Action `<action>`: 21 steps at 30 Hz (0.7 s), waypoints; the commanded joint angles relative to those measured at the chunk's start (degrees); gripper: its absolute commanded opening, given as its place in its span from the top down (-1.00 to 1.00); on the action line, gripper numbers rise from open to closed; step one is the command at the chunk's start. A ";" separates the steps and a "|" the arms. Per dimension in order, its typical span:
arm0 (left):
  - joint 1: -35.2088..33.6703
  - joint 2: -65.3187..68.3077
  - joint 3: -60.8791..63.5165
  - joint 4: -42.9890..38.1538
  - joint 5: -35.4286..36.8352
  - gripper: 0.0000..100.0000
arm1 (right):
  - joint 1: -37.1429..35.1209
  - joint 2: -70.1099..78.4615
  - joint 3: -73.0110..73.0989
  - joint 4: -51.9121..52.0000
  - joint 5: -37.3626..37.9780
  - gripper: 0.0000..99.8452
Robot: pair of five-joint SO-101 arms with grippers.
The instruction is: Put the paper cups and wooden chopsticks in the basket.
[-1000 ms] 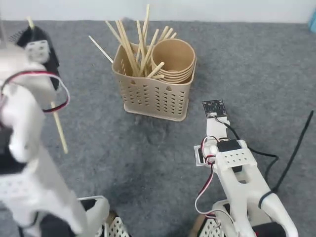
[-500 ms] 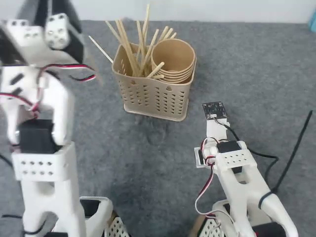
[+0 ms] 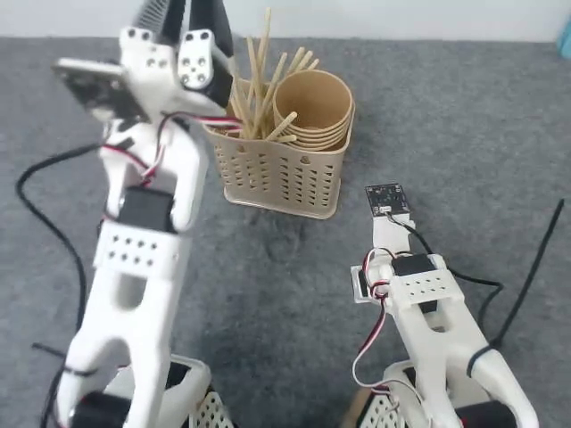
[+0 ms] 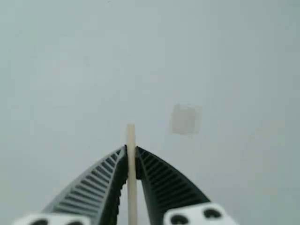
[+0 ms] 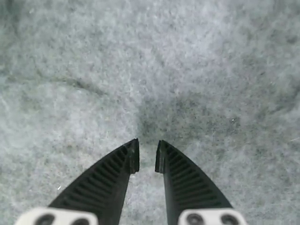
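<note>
Left tool (image 4: 131, 152) is clamped tight on a single chopstick (image 4: 131, 136), and the stick runs up between the jaws and pokes out past the tips. That arm is reared up tall, with its tool high at the basket (image 3: 281, 178), over the rim on the side away from the cups (image 3: 312, 107). The cups are already inside, nested in one stack. A bundle of sticks (image 3: 257, 85) stands next to them in the basket, leaning every which way.

Right tool (image 5: 146, 157) has its jaws a little apart with nothing between them. It points down at bare grey surface (image 5: 211, 70) near the basket's cup side.

So this looks like the delivery step, with the chopstick carried in and the drop not yet made. With the cups in and a bundle in, I'd judge the job well along.

The catch is that the stick's lower end is hidden behind the arm, so I can't tell whether it sits over the opening or outside the wall. The next move calls for getting that end inside the rim, in the gap on the side away from the cups, then easing down and opening the jaws. It needs care, because those leaning sticks are close and a nudge could tip one out.
</note>
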 commanded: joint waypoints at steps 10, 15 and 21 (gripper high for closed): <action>-3.16 2.64 -0.22 10.20 -1.67 0.98 | 0.66 -1.71 -0.35 -1.10 0.62 0.86; -3.16 -0.62 0.22 16.09 -1.76 0.95 | 0.66 -1.63 -0.35 -1.10 0.62 0.86; -4.92 -1.23 -0.31 20.13 -1.41 0.50 | 0.57 -1.36 -0.35 -1.10 0.62 0.86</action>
